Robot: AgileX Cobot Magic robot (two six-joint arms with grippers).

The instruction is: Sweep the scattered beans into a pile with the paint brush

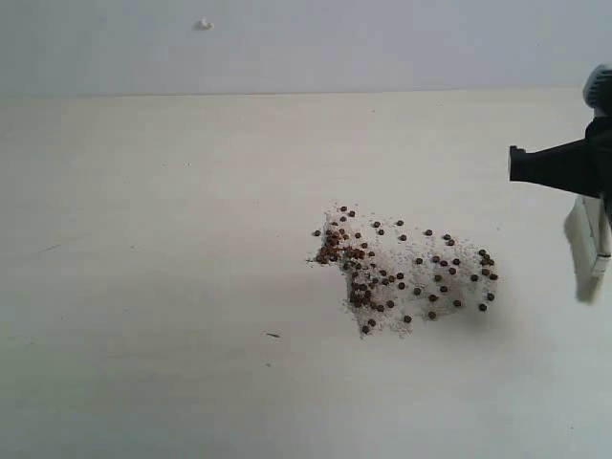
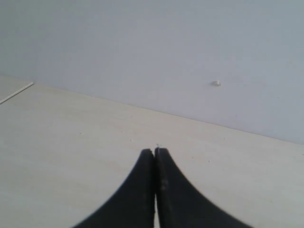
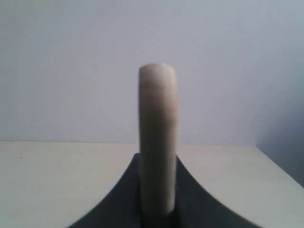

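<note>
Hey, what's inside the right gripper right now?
The handle of the paint brush is clamped in the right gripper, rounded end sticking out. Its lower part is covered by the dark fingers, and the bristles cannot be seen in that wrist view.

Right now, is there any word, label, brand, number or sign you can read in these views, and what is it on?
None: no text can be read in any view.
The paint brush in the right claw, the shut left claw, the table and the wall all look unmarked.
The white speck on the wall is too small to identify, and no lettering shows on it.
</note>
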